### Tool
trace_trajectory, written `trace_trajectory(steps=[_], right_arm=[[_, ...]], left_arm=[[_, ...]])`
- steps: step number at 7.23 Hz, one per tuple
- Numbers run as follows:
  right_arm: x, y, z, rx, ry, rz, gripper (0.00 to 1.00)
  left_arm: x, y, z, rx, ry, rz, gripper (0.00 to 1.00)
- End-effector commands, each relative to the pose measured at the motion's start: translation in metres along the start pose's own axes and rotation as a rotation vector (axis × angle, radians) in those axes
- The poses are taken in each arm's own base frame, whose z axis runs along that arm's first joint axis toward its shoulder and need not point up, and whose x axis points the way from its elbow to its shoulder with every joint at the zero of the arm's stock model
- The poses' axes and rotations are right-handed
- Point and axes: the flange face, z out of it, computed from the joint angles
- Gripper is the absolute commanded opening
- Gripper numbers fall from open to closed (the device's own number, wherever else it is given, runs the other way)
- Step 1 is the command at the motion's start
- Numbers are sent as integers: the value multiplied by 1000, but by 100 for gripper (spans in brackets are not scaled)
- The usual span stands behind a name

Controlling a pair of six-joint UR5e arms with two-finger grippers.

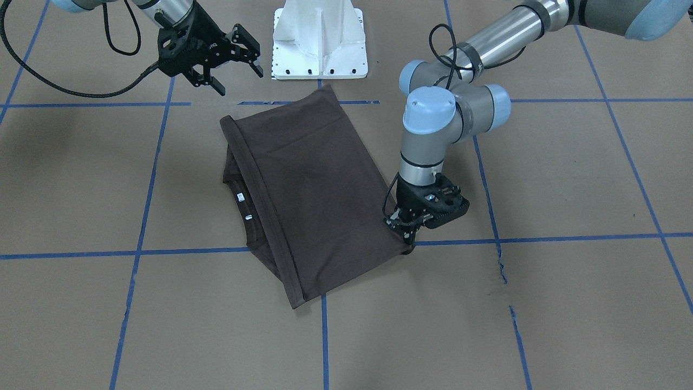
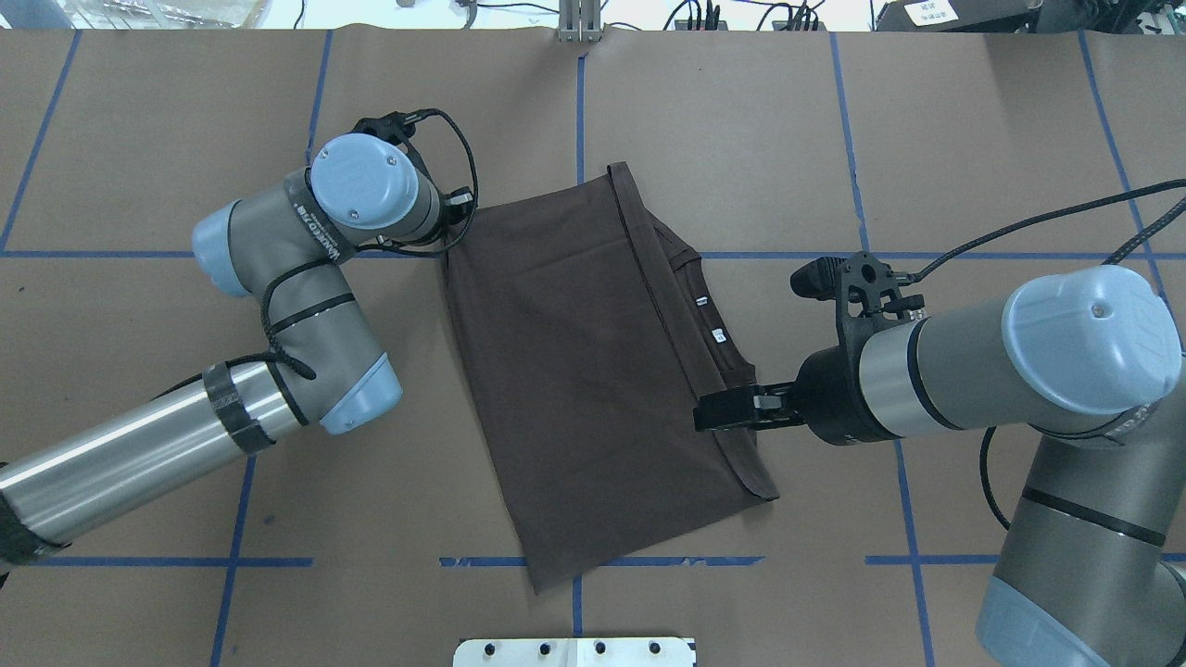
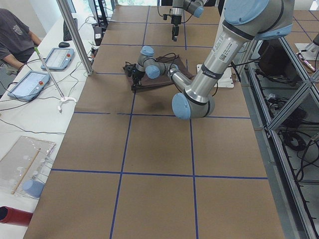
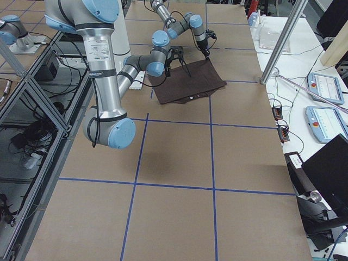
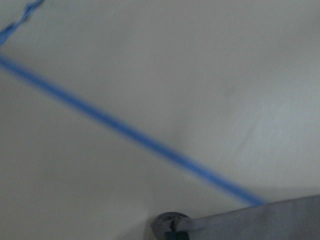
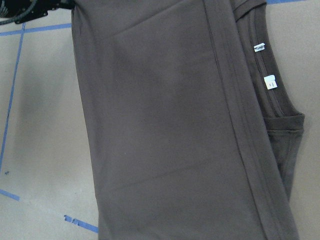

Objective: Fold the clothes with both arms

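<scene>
Jaws pinched shut on one corner of the dark brown T-shirt [image 1: 319,195], the left gripper [image 1: 410,236] stands fingertips-down at centre right of the front-facing view. The right gripper [image 1: 241,80] hangs at upper left, jaws spread wide and holding nothing. The shirt, a soft matte knit, lies mid-frame folded into a slanted rectangle. Its stitched hem band [image 1: 265,216] runs beside the ribbed collar [image 6: 272,102] and two small white labels [image 1: 240,197]. Beneath is the brown papery table [image 1: 568,179], gridded with blue tape [image 1: 568,236].

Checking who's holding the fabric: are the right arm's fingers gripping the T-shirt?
No, the right arm's fingers are spread open and empty, not touching the T-shirt.
</scene>
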Motion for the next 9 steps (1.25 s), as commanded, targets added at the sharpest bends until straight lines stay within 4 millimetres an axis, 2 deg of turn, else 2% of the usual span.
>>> trace_trajectory(steps=[1,3,4,5,6,7,8,9], right_arm=[[-3,-4,6,-1,0,0,100],[-3,-4,9,-3,3,1,100],[-15,-6,5,5,-18,-8,100],[-14,-7,8,2,-12,-6,100],[-9,-10,13,12,4,-6,100],[-8,-13,18,29,23,-5,100],[0,-16,26,33,47,4,100],[7,-20,37,37,74,12,100]], left_arm=[[43,-49,31,51,76,72,0],[73,-56,29,112,153,142,0],[74,-56,27,120,186,145,51],[71,-59,31,152,174,171,100],[68,-71,29,166,169,165,100],[68,-89,18,168,175,158,100],[69,-83,3,73,168,161,100],[51,-69,-27,-6,160,166,100]])
